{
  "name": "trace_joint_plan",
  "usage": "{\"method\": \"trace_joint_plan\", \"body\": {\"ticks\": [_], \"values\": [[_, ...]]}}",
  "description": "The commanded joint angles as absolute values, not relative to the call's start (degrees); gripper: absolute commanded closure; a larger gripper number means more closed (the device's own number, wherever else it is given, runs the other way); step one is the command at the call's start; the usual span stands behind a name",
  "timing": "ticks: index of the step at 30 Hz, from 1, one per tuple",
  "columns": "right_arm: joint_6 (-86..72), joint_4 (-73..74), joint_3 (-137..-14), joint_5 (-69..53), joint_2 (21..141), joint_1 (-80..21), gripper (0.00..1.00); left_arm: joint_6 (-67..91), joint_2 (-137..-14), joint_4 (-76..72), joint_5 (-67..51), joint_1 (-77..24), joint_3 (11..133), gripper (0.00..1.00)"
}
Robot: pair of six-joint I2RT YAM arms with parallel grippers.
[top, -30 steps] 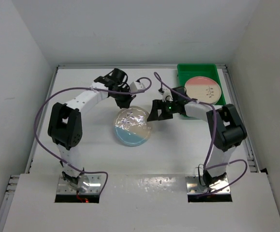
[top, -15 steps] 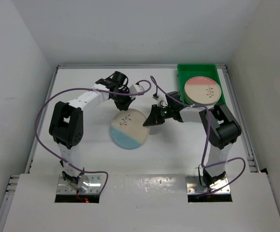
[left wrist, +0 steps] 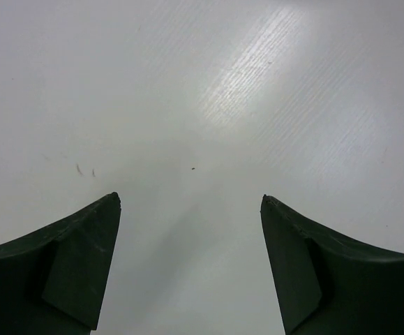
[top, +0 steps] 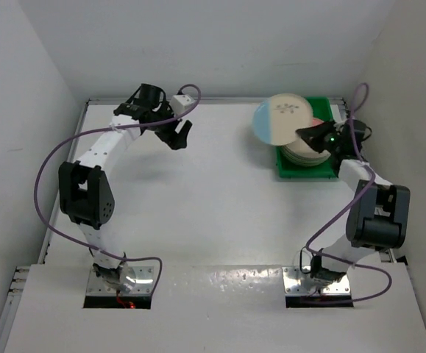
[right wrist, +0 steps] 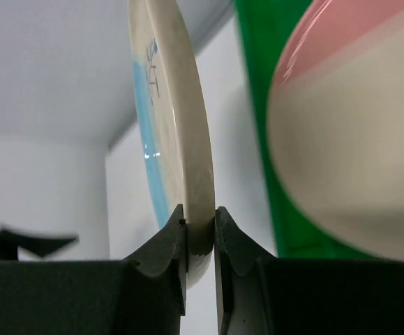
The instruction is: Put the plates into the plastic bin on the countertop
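My right gripper [top: 305, 134] [right wrist: 200, 213] is shut on the rim of a cream plate with a blue segment [top: 281, 120] [right wrist: 172, 105]. It holds the plate raised and tilted over the left part of the green plastic bin [top: 283, 171] [right wrist: 256, 105]. A stack of plates [top: 304, 153] lies in the bin, and its top plate [right wrist: 348, 132] has a pink segment. My left gripper [top: 176, 136] [left wrist: 191, 199] hangs open over the bare white countertop [top: 198, 206] at the back left, with nothing between its fingers.
Metal rails [top: 67, 173] edge the countertop, with white walls close behind and at both sides. The bin stands in the back right corner. Purple cables [top: 47, 169] loop off both arms.
The blue plate left the middle of the countertop: my right gripper shut on its rim and carried it up to the bin. My left gripper opened and drew back left.
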State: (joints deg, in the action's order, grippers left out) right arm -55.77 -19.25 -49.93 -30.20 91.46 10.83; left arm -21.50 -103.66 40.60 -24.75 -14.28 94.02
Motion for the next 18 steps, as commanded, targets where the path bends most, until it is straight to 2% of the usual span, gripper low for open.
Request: {"method": "trace_joint_plan", "body": {"ticks": [1,4,14,16,18], "values": [[-67.58,-31.9,-48.52,-27.43,88.77,16.06,1.0,-20.3,-101.16,39.99,-24.96,-14.5,93.35,0.17],[-70.05,-31.2,-47.37,-23.74,90.43,19.5,1.0,-20.3,-100.11,39.47,-24.96,-14.5,91.41,0.17],[-64.69,-19.61,-46.59,-14.33,90.18,19.6,0.99,-20.3,-98.53,38.94,-23.91,-13.97,88.95,0.17],[-63.64,-16.8,-46.58,-13.36,89.91,19.69,0.83,-20.3,-98.53,38.41,-23.91,-13.97,88.95,0.17],[-62.06,-12.58,-47.98,-13.01,90.26,19.78,0.81,-20.3,-98.53,38.41,-23.91,-13.97,88.95,0.17]]}}
